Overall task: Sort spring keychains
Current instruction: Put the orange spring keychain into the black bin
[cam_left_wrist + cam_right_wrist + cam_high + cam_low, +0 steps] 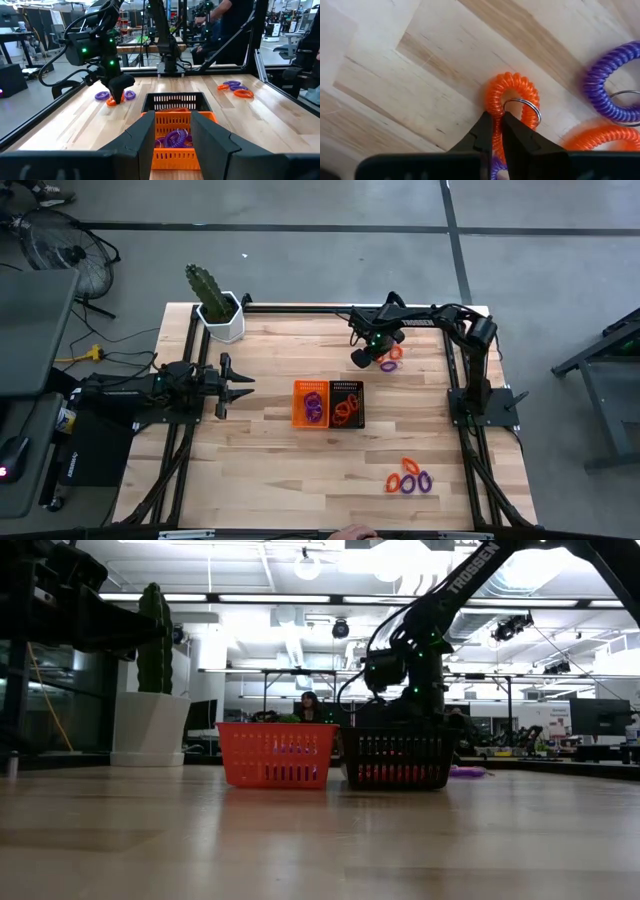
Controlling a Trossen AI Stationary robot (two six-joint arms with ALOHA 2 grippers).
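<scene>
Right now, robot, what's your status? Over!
Right hand shut on orange coiled plastic keychain, far side of table. Left hand open, waiting left of orange bin. Nothing in the way.

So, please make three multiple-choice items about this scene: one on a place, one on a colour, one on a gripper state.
1. Where is the right gripper?
A. over the bins
B. at the far keychain cluster
C. at the near cluster

2. What colour are the keychains in the orange bin?
A. purple
B. orange
C. green

3. What do the right fingers do?
A. stand wide open
B. pinch an orange keychain
C. grip a bin wall

Key: 1 B, high view places it there. 2 A, purple coils inside. 3 B, right wrist view shows fingertips closed on its coil.
</scene>
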